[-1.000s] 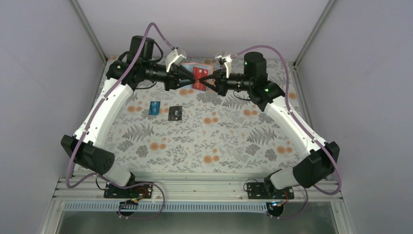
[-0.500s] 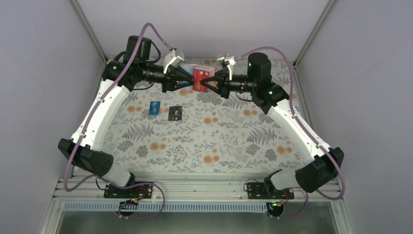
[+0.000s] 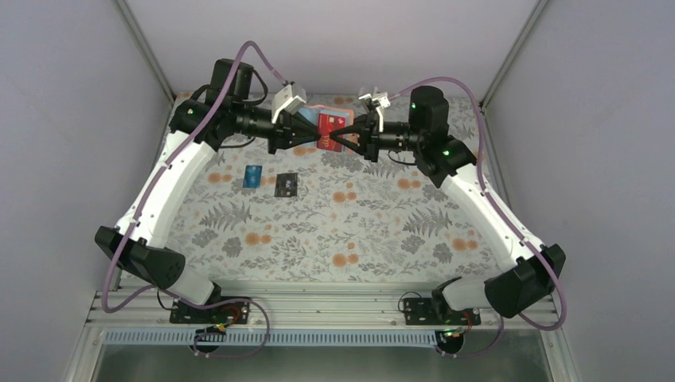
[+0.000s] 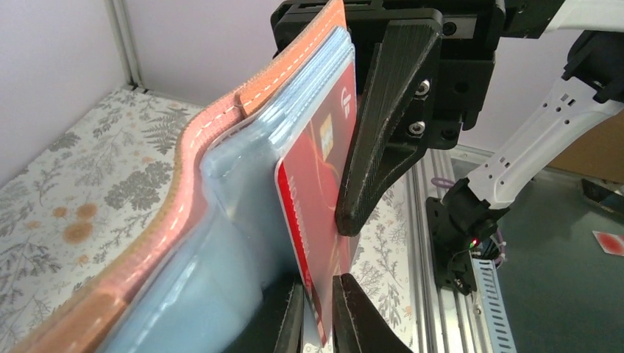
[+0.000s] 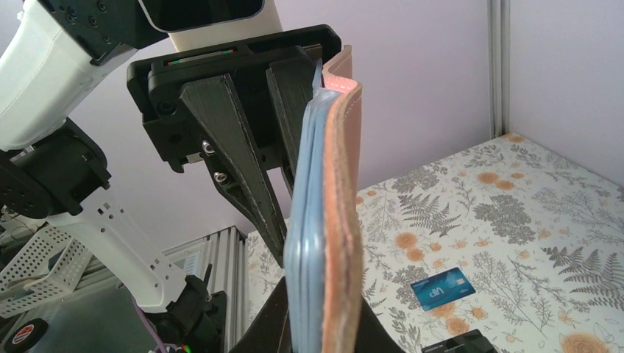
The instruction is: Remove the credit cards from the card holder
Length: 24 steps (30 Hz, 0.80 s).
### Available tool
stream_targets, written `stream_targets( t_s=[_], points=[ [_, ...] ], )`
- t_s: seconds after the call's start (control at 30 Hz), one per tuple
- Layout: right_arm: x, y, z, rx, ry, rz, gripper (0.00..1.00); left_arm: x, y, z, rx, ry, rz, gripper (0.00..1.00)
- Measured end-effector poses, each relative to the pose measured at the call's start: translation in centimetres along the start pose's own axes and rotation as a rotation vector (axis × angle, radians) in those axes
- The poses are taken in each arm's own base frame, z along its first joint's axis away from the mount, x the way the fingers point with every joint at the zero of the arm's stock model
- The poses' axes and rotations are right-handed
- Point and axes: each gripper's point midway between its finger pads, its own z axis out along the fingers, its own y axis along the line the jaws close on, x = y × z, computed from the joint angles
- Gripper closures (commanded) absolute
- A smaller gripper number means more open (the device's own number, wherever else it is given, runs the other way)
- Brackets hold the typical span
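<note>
**You are holding the folding orange-pink leather card holder (image 3: 313, 110) up above the table, between both grippers, with one card in it.**

At the left, the small bright blue card (image 3: 253, 176) and, just to its right, the small black card with pale markings (image 3: 286, 185) are lying flat on the floral-print table (image 3: 358, 231), near each other but not touching, and well apart from the raised holder. Your left gripper (image 3: 312, 134) is pinching the near edge of the flat red card (image 4: 318, 220), which is sitting against the holder's light blue pocketed inside and sticking partway out toward that gripper. Your right gripper (image 3: 339, 135) is clamping the holder's opposite end, with one black finger (image 4: 383, 125) lying on the pocket side and the holder standing on edge between its fingers.
</note>
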Motion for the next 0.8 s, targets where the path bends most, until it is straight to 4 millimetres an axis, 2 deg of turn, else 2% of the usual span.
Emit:
stream_targets(
  t_s=[0.13,0.2,0.23,0.43,0.57,0.67,0.8],
  points=[
    [-0.1,0.1,-0.1,-0.006,-0.004,-0.005,0.96,-0.3,-0.2,0.0,-0.01,0.003,0.011,0.9],
    [-0.4,0.2,-0.2,-0.011,-0.011,-0.015,0.96,-0.6,-0.3,0.0,-0.01,-0.001,0.014,0.97],
    [-0.4,0.3,-0.2,-0.015,-0.012,-0.017,0.95,-0.7,-0.3,-0.1,-0.012,-0.002,0.014,0.97],
    [-0.7,0.6,-0.4,-0.021,-0.021,-0.039,0.83,-1.1,-0.6,-0.2,-0.009,0.002,0.011,0.98],
    [0.1,1.0,-0.5,-0.034,-0.013,-0.057,0.79,-1.1,-1.4,0.0,0.015,-0.003,0.026,0.98],
    [0.5,1.2,-0.6,-0.044,-0.008,-0.063,0.78,-0.9,-1.4,-0.5,0.009,-0.009,0.021,0.98],
    [0.4,1.4,-1.0,-0.04,-0.012,-0.084,0.72,-0.9,-0.8,-1.7,-0.013,-0.031,0.018,0.98]
  ],
)
